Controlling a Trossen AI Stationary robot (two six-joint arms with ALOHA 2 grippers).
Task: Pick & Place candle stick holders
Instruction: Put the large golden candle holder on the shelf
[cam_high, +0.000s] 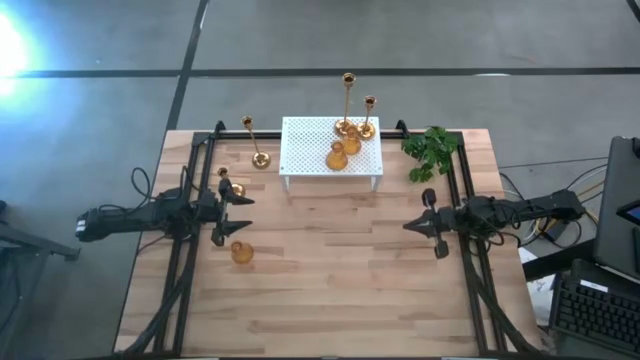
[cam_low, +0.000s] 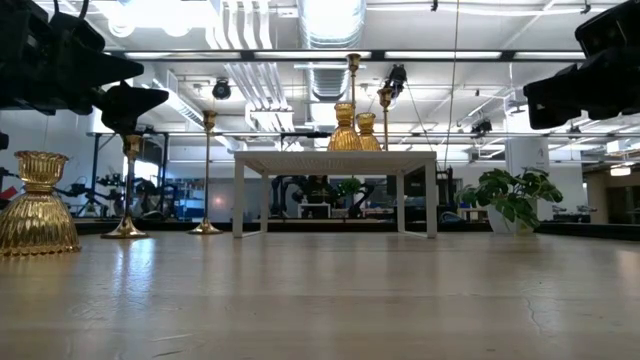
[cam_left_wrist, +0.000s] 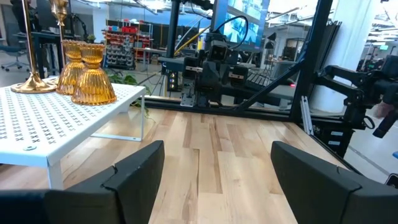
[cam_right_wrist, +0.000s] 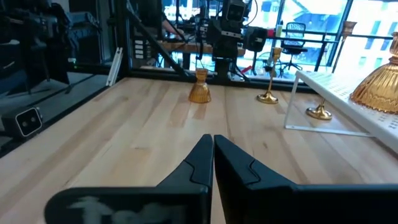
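Squat gold holder (cam_high: 241, 252) on bare wood nearest, just in front of left gripper (cam_high: 236, 210).
Left gripper jaws wide apart, empty. Two slim holders (cam_high: 257, 145) stand left of white stand (cam_high: 310, 150); four holders (cam_high: 348, 135) on stand top. Right gripper (cam_high: 411, 225) fingers pressed together, empty, near plant sprig (cam_high: 431, 150).

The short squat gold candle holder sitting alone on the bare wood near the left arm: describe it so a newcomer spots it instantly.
Start at the white perforated metal stand at the table's far edge, then come toward the near edge on the left arm's side. Just nearer than the open left gripper stands a short, squat, ribbed gold candle holder with a bell-shaped base. Unlike the tall thin-stemmed brass holders nearby, it is stubby and stands alone on bare wood.
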